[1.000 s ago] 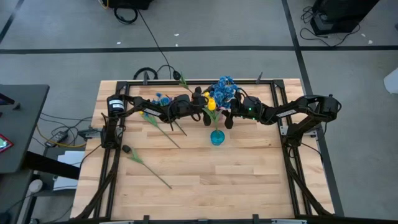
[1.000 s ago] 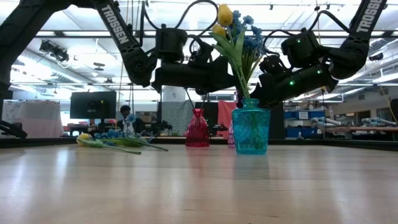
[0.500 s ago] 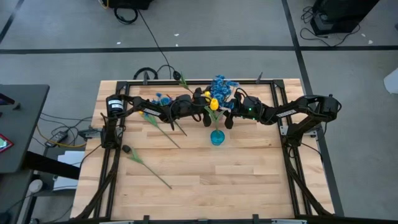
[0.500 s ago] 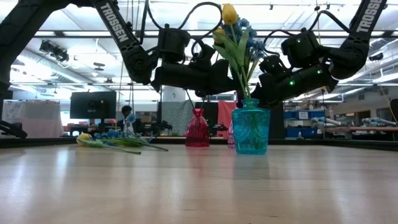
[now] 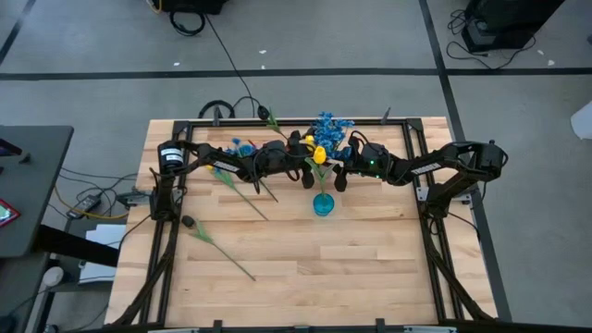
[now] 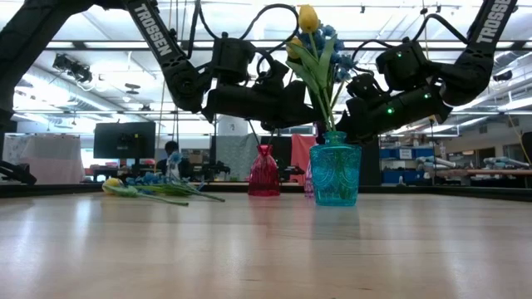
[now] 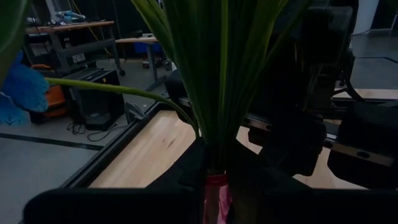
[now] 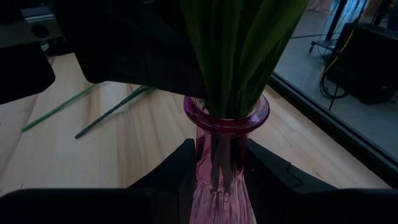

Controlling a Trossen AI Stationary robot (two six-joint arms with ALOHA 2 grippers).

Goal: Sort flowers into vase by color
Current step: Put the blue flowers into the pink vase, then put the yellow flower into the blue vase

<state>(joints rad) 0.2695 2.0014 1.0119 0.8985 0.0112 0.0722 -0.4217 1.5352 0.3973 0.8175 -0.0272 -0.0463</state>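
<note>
The flowers [image 6: 314, 50], yellow buds and blue sprays on green stems, stand bunched in a vase [image 6: 335, 174] mid-table, with more stems [image 5: 233, 192] lying loose to the left. They look light, the stems springy and the blossoms soft, so a hold low on the bare stem seems best. Both arms are at the bunch; the left jaws are closed on stems; whether the right ones are clenched cannot be told. "TROSSEN" shows on both arms.

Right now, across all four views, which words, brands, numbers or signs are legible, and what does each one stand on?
"TROSSEN": white letters on the dark upper link of the robot arm at the low view's left.
"TROSSEN", partly cut off by the frame edge: on the dark arm link at the low view's right.
High view and both wrist views: no readable text.
</note>
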